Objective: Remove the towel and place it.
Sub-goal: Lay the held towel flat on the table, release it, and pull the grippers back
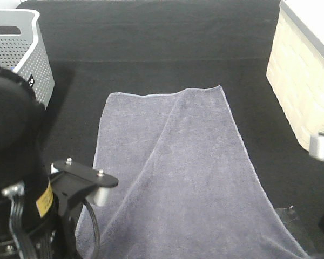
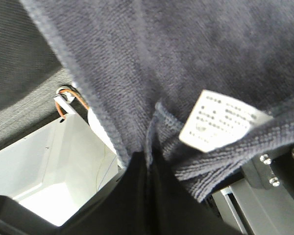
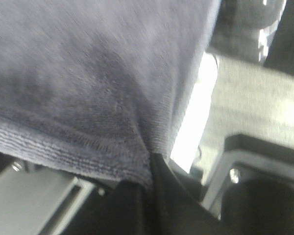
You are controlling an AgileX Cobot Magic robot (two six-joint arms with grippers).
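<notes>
Grey-lavender towel (image 1: 178, 162): terry with a lighter stitched hem. It lies lengthwise on the black table cover (image 1: 151, 38). The far end is flat with a slightly wavy far edge. A soft crease runs diagonally from that edge toward the near left. The near end leaves the bottom of the overhead view on my arms' side.

Left gripper (image 2: 147, 169): dark fingers are closed together on a bunched corner of the towel. The hem disappears into the narrow seam between them, and the cloth fans out above the pinch.

Care label (image 2: 220, 121): white with small print I cannot read. It is sewn at the hem just beside the left pinch.

Right gripper (image 3: 150, 174): clamped on the other near corner. The folded hem comes to a point right where the fingers meet. This view is blurred, so I can read no finer detail.

Left arm (image 1: 16, 162): a bulky black housing fills the near left of the overhead view and hides the towel's near-left corner.

Basket (image 1: 21, 48): grey and perforated, at the far left of the table, well apart from the towel.

Cream box (image 1: 299, 81): brick-patterned side with a pale top, at the far right, clear of the towel's edge.

White box (image 2: 54, 166): open-topped, seen below the left wrist. I cannot tell what it is.
</notes>
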